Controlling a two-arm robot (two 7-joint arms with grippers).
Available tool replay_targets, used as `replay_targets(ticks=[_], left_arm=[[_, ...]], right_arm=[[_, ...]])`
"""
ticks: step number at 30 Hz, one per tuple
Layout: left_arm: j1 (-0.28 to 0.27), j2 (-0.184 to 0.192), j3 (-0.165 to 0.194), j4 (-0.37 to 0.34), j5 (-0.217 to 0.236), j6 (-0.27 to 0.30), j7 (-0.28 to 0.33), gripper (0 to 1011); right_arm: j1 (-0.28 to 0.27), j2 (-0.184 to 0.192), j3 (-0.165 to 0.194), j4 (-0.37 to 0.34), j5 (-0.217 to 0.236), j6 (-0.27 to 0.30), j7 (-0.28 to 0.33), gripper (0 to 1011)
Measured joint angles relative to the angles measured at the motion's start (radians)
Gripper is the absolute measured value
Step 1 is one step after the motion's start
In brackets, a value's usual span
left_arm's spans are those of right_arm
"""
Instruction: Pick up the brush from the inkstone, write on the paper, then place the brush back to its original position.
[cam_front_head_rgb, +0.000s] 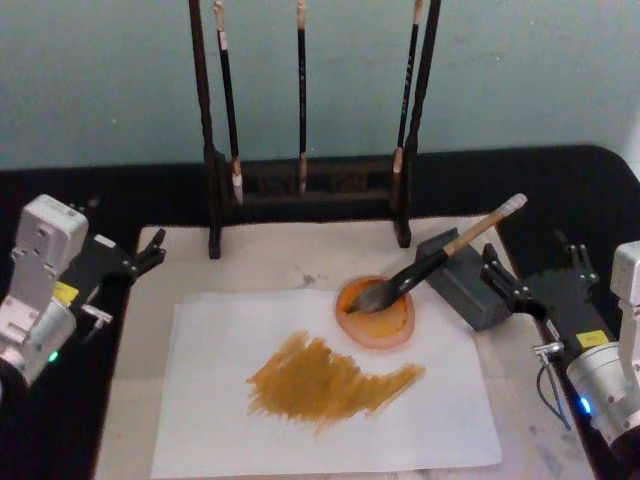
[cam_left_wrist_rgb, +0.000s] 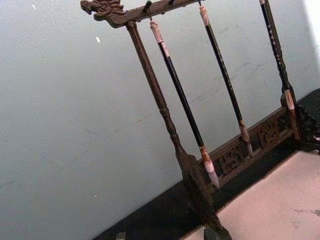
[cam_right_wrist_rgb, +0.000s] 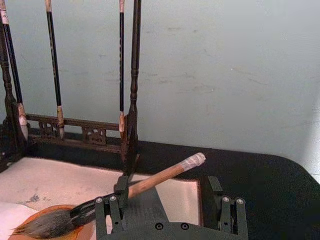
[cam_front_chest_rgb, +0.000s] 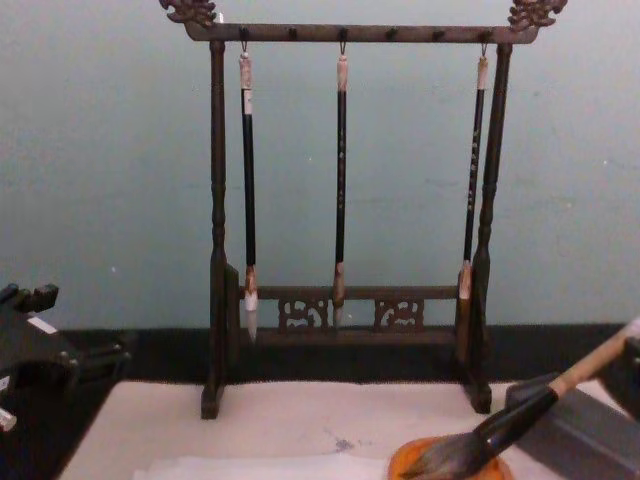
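The brush (cam_front_head_rgb: 440, 258) lies slanted, its bushy tuft in a shallow orange dish (cam_front_head_rgb: 395, 330) and its shaft propped on the dark grey inkstone block (cam_front_head_rgb: 462, 290). It also appears as the brush (cam_right_wrist_rgb: 160, 177) and the brush (cam_front_chest_rgb: 520, 412). The white paper (cam_front_head_rgb: 220, 420) lies in front, bearing a broad orange-brown stroke (cam_front_head_rgb: 330, 385). My right gripper (cam_front_head_rgb: 530, 268) stands open just right of the inkstone, apart from the brush; the right gripper (cam_right_wrist_rgb: 167, 202) sits in front of the handle. My left gripper (cam_front_head_rgb: 148, 255) rests open at the table's left edge.
A dark wooden rack (cam_front_head_rgb: 300, 185) with three slim hanging brushes (cam_front_chest_rgb: 340, 180) stands at the back of the off-white mat (cam_front_head_rgb: 280, 255). A black table surface (cam_front_head_rgb: 580, 190) surrounds the mat, and a pale wall rises behind.
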Motion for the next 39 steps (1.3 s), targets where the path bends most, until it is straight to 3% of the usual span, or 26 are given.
replay_targets(ticks=[39], left_arm=[[0.0, 0.0, 0.0, 0.0, 0.0, 0.0, 0.0, 1010]], right_arm=[[0.0, 0.0, 0.0, 0.0, 0.0, 0.0, 0.0, 1000]])
